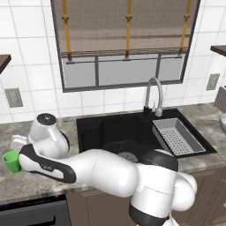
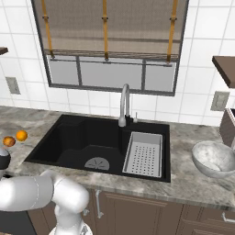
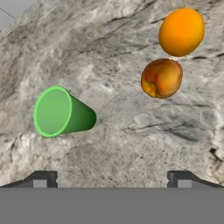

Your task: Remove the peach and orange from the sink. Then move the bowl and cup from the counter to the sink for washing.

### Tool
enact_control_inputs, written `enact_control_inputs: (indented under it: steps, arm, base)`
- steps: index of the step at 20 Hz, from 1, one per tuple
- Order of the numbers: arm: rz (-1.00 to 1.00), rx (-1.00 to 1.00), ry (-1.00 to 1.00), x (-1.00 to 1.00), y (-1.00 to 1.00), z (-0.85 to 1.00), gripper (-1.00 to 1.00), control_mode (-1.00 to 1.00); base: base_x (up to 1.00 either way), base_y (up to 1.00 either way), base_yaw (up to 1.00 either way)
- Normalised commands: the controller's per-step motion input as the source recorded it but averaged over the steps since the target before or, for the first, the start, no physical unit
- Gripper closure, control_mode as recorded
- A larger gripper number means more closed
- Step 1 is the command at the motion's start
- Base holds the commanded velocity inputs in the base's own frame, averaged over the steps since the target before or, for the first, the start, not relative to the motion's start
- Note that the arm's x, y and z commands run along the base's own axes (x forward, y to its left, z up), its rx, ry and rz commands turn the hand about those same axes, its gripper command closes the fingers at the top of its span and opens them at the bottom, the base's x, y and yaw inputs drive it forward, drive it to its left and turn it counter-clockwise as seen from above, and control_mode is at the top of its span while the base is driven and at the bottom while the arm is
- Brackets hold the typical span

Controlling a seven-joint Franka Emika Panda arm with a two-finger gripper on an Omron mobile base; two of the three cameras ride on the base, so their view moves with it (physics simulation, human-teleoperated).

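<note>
Left of the sink (image 2: 59, 137), on the grey marbled tabletop (image 3: 131, 144), stands the green cup (image 3: 61, 112), upright with its open mouth turned toward the hand camera, which looks down on it from above. It sits apart from everything else, so it seems the next thing to be taken. The end effector (image 3: 112, 177) hangs over the tabletop with its fingers spread wide and nothing between them; the cup lies off to one side of the gap rather than inside it, so the hand likely needs to shift over and descend before it can close.

Beyond the cup, also left of the sink, the peach (image 3: 161, 78) and the orange (image 3: 181, 31) rest side by side, very close or just touching. Both are out of the basin and on the tabletop, which suggests the first half of the task is finished; they sit far enough from the cup that a grasp on it should not disturb them.

Inside the sink, the black basin holds a grey drain plate (image 2: 97, 163) and a perforated grey tray (image 2: 144, 153) along its right side, leaving free floor for dishes. A curved silver faucet (image 2: 124, 103) rises behind it and may stand in the way of a high carry.

Right of the sink, well apart from the arm, the whitish bowl (image 2: 213, 158) waits on the tabletop, apparently untouched, probably to be handled after the cup.
</note>
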Motion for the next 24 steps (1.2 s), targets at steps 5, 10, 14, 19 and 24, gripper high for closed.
enact_control_inputs:
  steps: [5, 10, 14, 19, 24]
  arm:
    - [0.0, 0.0, 0.0, 0.06, 0.12, -0.03, -1.0, -1.0]
    - [0.0, 0.0, 0.0, 0.06, 0.1, -0.06, -1.0, -1.0]
    - [0.0, 0.0, 0.02, 0.04, 0.04, -0.09, -1.0, -1.0]
    - [0.0, -0.02, 0.0, 0.08, 0.02, -0.1, -1.0, -1.0]
    - [0.0, -0.01, 0.0, 0.08, 0.04, -0.11, -1.0, -1.0]
  base:
    - [0.0, 0.0, 0.0]
    - [0.0, 0.0, 0.0]
    - [0.0, 0.0, 0.0]
    - [0.0, 0.0, 0.0]
    - [0.0, 0.0, 0.0]
